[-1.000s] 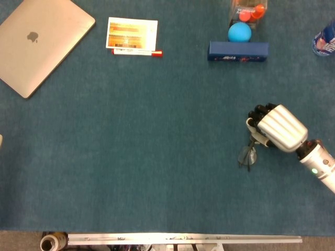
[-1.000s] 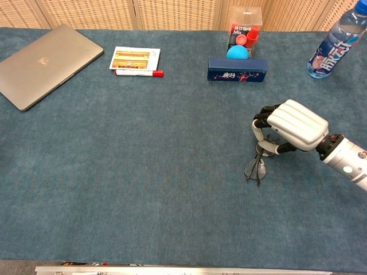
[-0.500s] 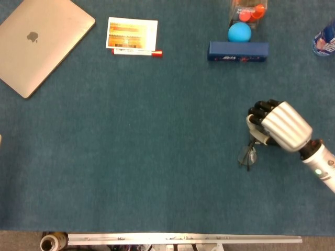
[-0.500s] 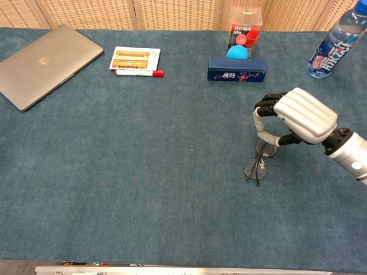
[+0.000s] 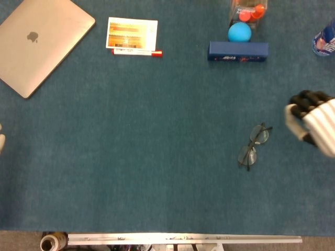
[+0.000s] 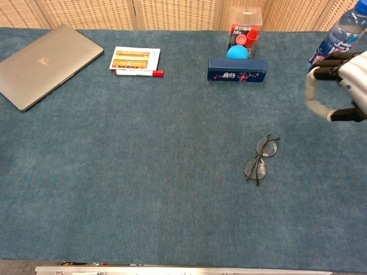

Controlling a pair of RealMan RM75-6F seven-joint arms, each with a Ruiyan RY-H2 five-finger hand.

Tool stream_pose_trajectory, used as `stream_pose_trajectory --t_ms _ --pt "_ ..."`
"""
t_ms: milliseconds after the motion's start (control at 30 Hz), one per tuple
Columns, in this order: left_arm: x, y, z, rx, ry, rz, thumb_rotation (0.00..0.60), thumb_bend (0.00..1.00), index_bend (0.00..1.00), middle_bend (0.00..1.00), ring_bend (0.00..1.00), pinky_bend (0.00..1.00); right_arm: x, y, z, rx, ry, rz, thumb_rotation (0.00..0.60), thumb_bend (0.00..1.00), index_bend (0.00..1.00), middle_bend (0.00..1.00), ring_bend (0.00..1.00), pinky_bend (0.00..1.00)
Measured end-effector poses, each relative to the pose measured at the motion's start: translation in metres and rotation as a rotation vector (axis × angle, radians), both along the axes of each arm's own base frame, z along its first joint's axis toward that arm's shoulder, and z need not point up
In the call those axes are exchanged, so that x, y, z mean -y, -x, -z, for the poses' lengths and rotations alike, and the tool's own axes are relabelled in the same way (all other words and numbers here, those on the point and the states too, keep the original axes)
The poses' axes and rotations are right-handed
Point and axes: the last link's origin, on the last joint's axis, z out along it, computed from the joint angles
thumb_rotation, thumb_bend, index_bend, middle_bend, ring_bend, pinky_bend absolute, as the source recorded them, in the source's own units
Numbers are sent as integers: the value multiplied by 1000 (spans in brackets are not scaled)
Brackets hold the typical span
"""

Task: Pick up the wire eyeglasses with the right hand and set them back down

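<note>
Glasses (image 5: 254, 146) lie flat on the mat (image 5: 157, 157) at right of centre, well apart from the empty, loosely curled right hand (image 5: 312, 123), so the task looks complete.

office desk | laptop (image 5: 36, 39) | marker (image 5: 137, 52) | blue felt table (image 5: 157, 157)

**Blue felt table before woven screens**

A table (image 6: 114, 189) covered in blue-green felt fills both views under even light. Along its far edge stand tan woven screen panels (image 6: 172, 11). A pale metal rail (image 5: 183, 239) runs along the near edge.
</note>
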Motion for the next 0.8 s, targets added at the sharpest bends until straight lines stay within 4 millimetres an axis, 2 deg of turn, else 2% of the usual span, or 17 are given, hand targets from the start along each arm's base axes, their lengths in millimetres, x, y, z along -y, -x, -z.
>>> stream_pose_trajectory --t_ms 133,267,533,800 --pt "0 0 0 2 0 3 600 279 527 554 418 588 -17 8 -36 -69 125 62 600 298 612 564 427 590" --pt "0 -1 1 2 2 5 600 279 527 554 419 588 -33 18 -56 -68 186 152 600 297 612 564 421 580" --pt "0 -1 1 -3 -3 9 600 279 527 547 418 588 -51 44 -75 -31 244 317 600 298 612 561 413 574" --pt "-2 2 1 0 -24 -4 600 279 528 546 416 588 -58 62 -88 31 275 384 600 297 612 558 410 572"
